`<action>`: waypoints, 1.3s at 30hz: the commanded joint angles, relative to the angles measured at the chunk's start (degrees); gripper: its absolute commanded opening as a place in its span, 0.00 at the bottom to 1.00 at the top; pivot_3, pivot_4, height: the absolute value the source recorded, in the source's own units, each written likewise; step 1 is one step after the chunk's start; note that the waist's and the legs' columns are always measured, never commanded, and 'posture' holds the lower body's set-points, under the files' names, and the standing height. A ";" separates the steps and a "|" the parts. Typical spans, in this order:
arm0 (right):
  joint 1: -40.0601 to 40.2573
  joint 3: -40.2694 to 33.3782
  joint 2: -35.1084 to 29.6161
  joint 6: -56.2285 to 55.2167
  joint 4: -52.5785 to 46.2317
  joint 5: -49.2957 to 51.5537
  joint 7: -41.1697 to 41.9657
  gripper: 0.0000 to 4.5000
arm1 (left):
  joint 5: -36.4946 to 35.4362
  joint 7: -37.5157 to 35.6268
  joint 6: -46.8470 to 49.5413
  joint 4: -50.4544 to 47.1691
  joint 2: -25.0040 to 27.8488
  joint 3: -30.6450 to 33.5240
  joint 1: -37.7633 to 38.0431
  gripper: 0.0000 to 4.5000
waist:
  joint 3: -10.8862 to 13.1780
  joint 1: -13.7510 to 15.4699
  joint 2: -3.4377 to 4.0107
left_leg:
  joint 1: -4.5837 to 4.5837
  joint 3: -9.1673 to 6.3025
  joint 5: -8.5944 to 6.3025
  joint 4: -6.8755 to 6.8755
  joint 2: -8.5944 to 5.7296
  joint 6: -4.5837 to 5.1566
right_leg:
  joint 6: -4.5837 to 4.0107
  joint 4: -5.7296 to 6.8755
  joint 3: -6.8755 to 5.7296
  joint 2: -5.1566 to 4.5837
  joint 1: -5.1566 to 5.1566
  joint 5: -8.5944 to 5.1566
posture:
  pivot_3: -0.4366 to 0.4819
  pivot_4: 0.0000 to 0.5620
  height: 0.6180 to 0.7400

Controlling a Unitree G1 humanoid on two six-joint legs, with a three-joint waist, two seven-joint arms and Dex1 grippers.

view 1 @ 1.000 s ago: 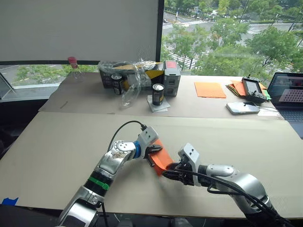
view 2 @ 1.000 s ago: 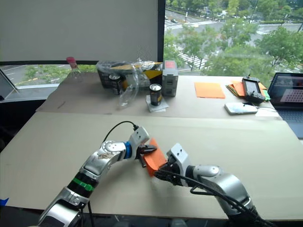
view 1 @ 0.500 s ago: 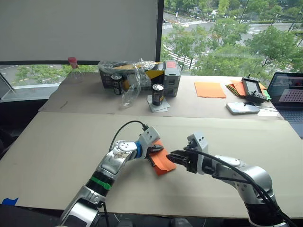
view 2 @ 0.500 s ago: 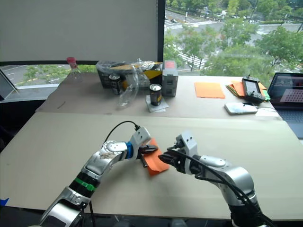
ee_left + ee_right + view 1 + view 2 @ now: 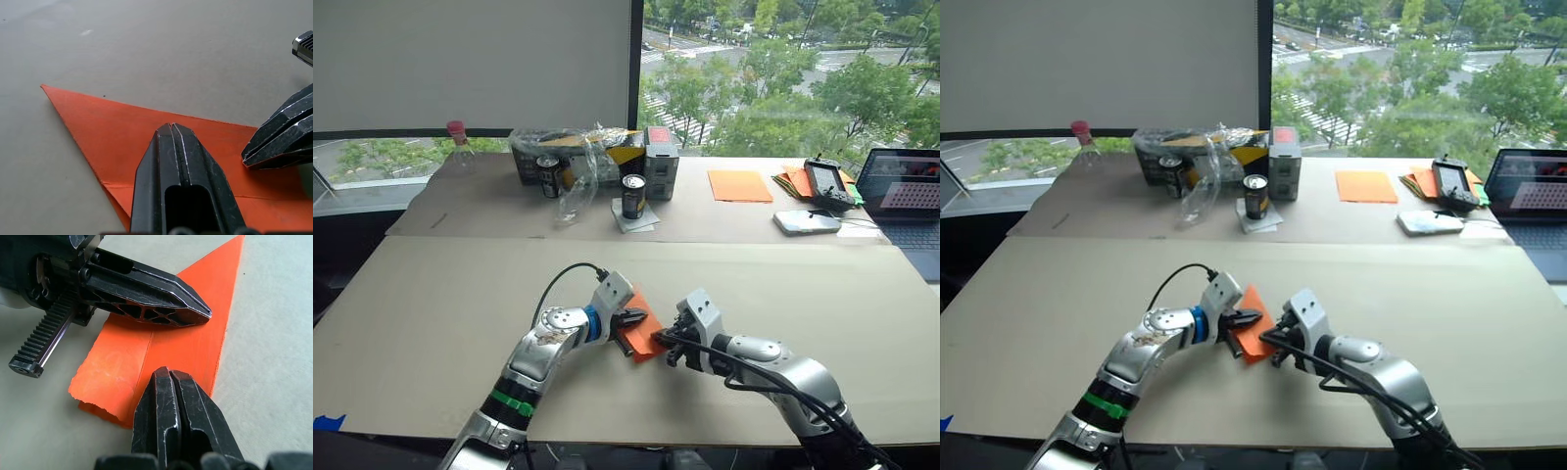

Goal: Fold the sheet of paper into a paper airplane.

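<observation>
Pincers meet mid-surface: the left pincer (image 5: 171, 128) and right pincer (image 5: 170, 376), both with fingers closed together, press tips onto the sheet of paper (image 5: 640, 330), already a creased, layered wedge lying flat. Wing folds apparently remain.

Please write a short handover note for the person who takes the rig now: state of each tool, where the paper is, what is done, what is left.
Left tool: shut, tip pressing on the paper.
Right tool: shut, tip on the paper's other edge.
Paper: orange, folded into a pointed wedge, flat on the table between both tools.
Done: wedge folds, one crease visible.
Left: the wing folds, it seems; it still lies flat.
</observation>
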 commanded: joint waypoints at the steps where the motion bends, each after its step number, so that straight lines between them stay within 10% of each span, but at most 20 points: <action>1: -0.07 -0.33 0.52 0.87 1.17 -1.25 -1.29 0.01 | -1.58 0.17 2.89 -2.95 1.84 1.55 4.13 0.00 | 0.00 -0.36 0.00 | 0.01 0.00 0.00 0.00 0.01 0.00 | 0.00 0.05 0.01 0.00 0.00 0.00 | 0.48 0.27 0.93; 11: -2.92 -1.49 1.60 2.44 -1.40 -0.49 -1.27 0.01 | -3.97 -2.71 2.83 -5.79 5.61 1.07 6.12 0.00 | 0.01 -0.47 0.00 | 0.10 0.00 0.00 0.00 0.01 0.00 | 0.15 0.39 0.01 0.01 -0.06 -0.22 | 0.48 0.27 0.93; 22: -7.47 5.77 -14.05 3.95 -4.86 -5.96 5.67 0.01 | -2.74 -1.23 1.86 -3.06 6.52 -0.45 4.72 0.00 | 0.01 -0.37 0.00 | 0.06 0.00 0.00 0.00 -0.02 0.00 | 0.14 0.34 0.01 0.00 -0.08 -0.22 | 0.48 0.27 0.93; 39: -7.15 2.83 -2.84 10.71 -1.74 2.08 8.58 0.01 | -3.07 -2.88 1.15 -0.64 8.20 -0.38 3.16 0.00 | 0.01 -0.54 0.00 | 0.08 -0.02 0.00 -0.01 0.00 0.00 | 0.13 0.37 0.01 0.02 -0.09 -0.23 | 0.48 0.27 0.93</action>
